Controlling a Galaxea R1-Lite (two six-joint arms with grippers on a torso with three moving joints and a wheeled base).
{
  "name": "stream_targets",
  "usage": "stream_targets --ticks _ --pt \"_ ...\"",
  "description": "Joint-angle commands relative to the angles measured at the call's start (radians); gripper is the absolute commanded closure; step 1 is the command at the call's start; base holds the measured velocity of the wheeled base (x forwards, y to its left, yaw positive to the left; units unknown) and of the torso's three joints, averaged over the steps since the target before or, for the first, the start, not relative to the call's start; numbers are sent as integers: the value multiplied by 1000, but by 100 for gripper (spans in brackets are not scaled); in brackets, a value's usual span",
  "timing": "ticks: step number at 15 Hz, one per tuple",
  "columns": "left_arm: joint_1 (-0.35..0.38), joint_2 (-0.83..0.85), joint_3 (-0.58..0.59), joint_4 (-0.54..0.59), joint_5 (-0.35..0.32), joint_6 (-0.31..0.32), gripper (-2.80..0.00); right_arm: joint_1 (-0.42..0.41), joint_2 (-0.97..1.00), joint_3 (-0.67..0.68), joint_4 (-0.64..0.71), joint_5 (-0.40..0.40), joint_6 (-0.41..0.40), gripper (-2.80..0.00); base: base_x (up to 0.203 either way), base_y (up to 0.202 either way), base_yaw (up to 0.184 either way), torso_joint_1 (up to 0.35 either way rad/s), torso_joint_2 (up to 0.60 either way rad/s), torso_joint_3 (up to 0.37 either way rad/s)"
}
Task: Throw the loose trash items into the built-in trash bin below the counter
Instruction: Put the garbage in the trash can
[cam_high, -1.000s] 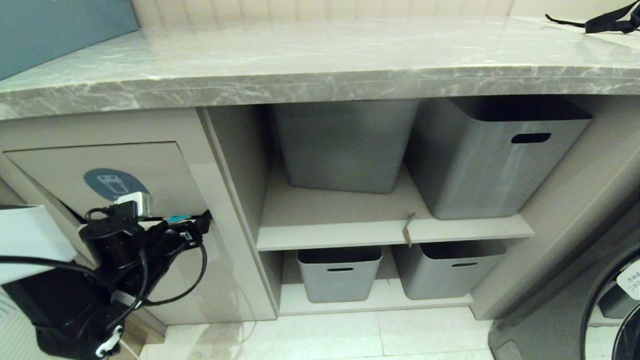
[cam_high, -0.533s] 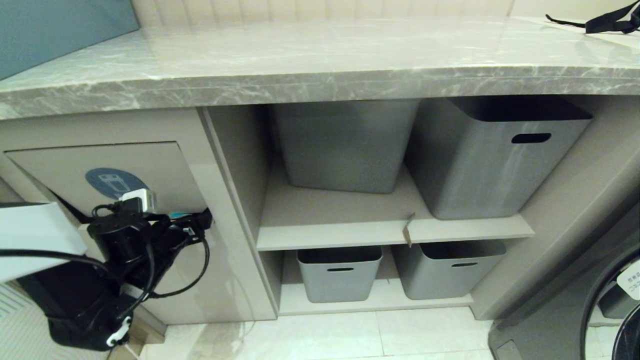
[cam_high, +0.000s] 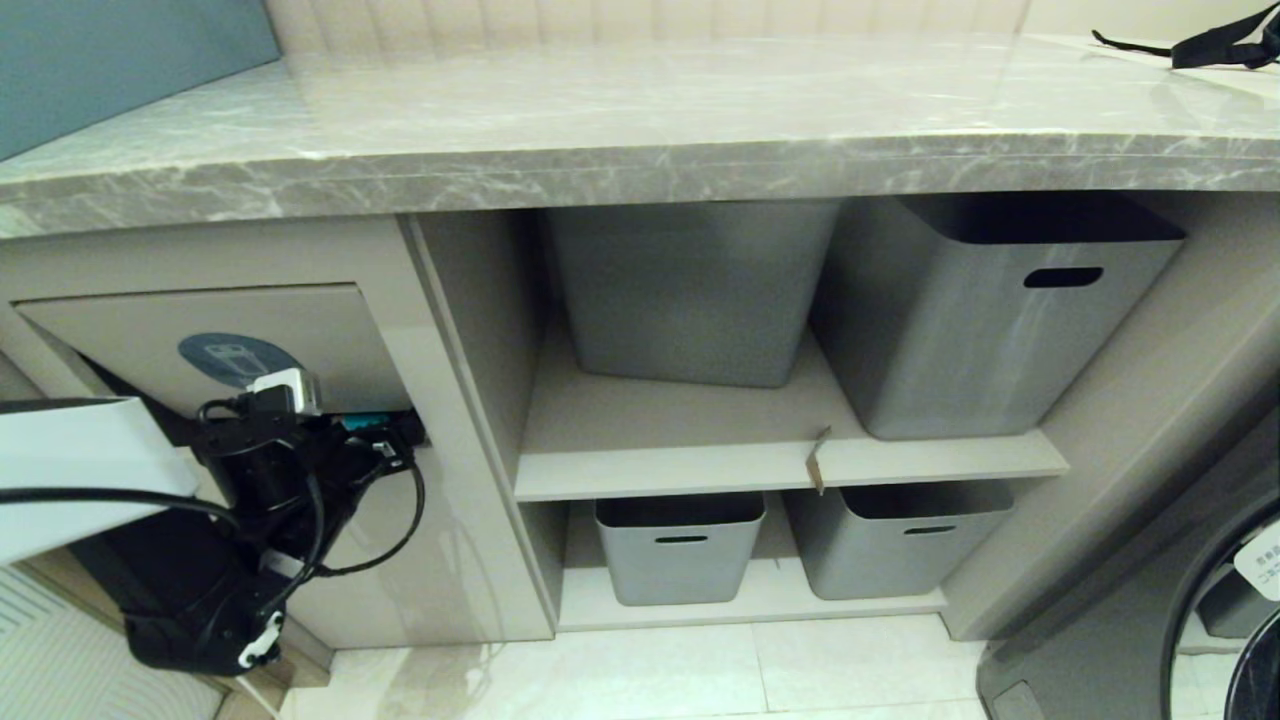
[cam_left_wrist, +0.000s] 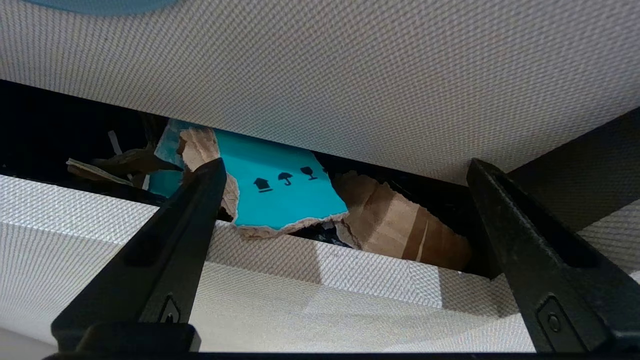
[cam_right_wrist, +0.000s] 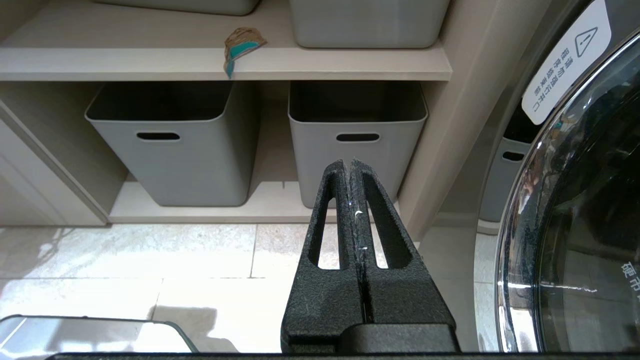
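A: Black left gripper (cam_left_wrist: 345, 167), item one: how is it recorded?

B: Fingers (cam_left_wrist: 165, 260) spread wide apart, nothing held between them. It is placed at the slot under the tilted flap of the beige built-in trash bin (cam_high: 330, 330), which is marked by a blue oval sticker with a white bin icon (cam_high: 238, 359).

A: Item two, the trash?

B: A torn teal cardboard scrap with dark print (cam_left_wrist: 280, 187) and a torn tan-brown cardboard scrap (cam_left_wrist: 395, 225) are seen lying inside the dark opening, just beyond the fingertips. Contact with the near finger cannot be told.

A: Anything listed elsewhere?

B: One small tan scrap with a teal side (cam_right_wrist: 240, 44) is hung over the edge of the upper beige shelf (cam_high: 700, 470), between the grey plastic tubs (cam_high: 990, 310).

A: The counter?

B: Glossy grey marble slab with white veins (cam_high: 640, 130), above the bin.

A: Right gripper (cam_right_wrist: 354, 162)?

B: Pressed together, empty, pointed toward the lower tubs.
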Motion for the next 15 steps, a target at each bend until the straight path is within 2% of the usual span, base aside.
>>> stream_targets --ticks 1,9,15 --pt "-1 -11 9 -8 -1 -1 -280 0 0 0 0 0 0 0 0 0 0 0 0 0" --pt "-1 -164 143 -8 2 6 -280 0 0 -1 0 0 0 0 0 0 0 0 0 0" --pt "11 -321 389 -8 3 -7 -280 0 0 0 0 0 0 0 0 0 0 0 0 0"
